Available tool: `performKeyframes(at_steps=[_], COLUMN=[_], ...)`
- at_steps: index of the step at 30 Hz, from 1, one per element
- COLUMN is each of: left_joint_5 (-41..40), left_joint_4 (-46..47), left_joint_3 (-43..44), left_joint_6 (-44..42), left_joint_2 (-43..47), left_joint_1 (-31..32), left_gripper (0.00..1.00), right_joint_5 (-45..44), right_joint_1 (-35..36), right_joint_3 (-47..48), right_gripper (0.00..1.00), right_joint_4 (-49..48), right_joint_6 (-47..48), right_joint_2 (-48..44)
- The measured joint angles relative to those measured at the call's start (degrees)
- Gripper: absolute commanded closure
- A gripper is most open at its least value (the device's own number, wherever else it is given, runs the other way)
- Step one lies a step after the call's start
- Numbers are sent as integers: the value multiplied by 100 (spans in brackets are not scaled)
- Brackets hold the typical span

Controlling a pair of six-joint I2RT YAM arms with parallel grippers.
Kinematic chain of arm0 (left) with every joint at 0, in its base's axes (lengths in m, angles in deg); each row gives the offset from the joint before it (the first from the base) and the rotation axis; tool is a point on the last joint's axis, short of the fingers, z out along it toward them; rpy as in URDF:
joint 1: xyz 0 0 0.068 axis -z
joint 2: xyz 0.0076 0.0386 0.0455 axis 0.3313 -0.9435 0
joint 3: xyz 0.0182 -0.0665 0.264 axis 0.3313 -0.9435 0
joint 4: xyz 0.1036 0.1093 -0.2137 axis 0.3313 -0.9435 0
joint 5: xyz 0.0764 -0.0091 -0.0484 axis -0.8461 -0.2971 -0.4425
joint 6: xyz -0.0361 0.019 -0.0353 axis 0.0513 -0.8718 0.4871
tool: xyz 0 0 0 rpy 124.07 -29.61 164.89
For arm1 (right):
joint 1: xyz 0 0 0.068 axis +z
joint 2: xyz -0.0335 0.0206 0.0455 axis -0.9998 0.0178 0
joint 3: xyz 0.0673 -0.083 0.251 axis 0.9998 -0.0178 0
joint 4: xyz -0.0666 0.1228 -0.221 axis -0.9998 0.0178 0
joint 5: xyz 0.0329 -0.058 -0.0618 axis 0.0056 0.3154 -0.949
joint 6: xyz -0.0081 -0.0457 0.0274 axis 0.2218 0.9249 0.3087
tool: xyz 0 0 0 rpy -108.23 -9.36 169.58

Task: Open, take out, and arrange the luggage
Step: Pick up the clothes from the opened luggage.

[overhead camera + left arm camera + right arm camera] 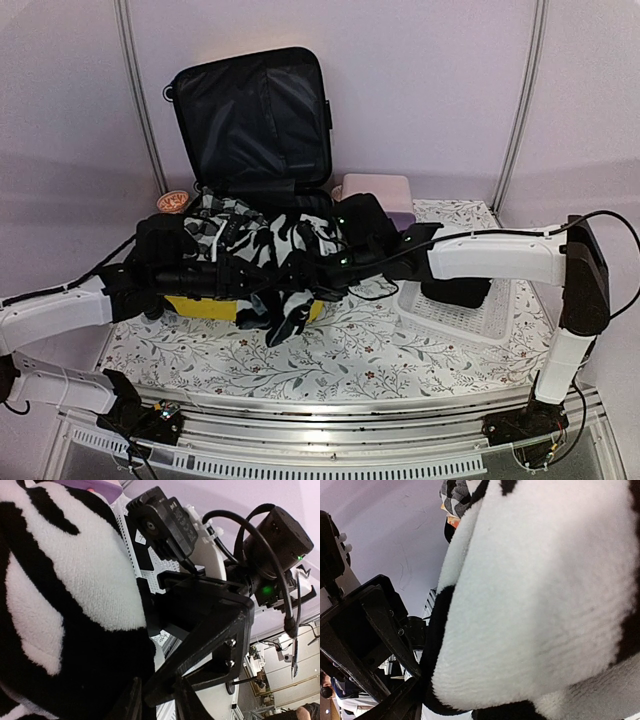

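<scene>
The luggage [250, 115] stands open at the back left, its black-lined lid upright and its yellow shell [200, 306] showing at the front. A black-and-white fleece cloth [270, 240] is heaped over the open half and hangs over the front edge. My left gripper [218, 272] reaches into the cloth from the left. In the left wrist view its fingers [134, 700] stand close together beside the fleece [60, 580], with the right gripper's black finger [200, 630] just ahead. My right gripper [322, 268] comes in from the right. Fleece [535, 590] fills its view and hides its jaws.
A white mesh basket [470, 315] with a black item inside sits at the right under the right arm. A pink box [378, 190] stands behind it by the luggage. A small round orange thing [173, 202] lies at the luggage's back left. A floral cloth [380, 350] covers the table.
</scene>
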Motion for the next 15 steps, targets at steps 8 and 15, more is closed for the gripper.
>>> performKeyframes(at_steps=[8, 15], left_joint_5=[-90, -813], left_joint_4=[1602, 1137], left_joint_3=[-654, -546], left_joint_6=[734, 476], left_joint_2=[-455, -120], left_joint_1=[245, 505], left_gripper=[69, 64], right_joint_5=[133, 160], right_joint_1=[-66, 17], right_joint_3=[-46, -157], right_gripper=[52, 96], right_joint_4=[380, -109], right_joint_6=[-26, -129], right_joint_2=[-2, -107])
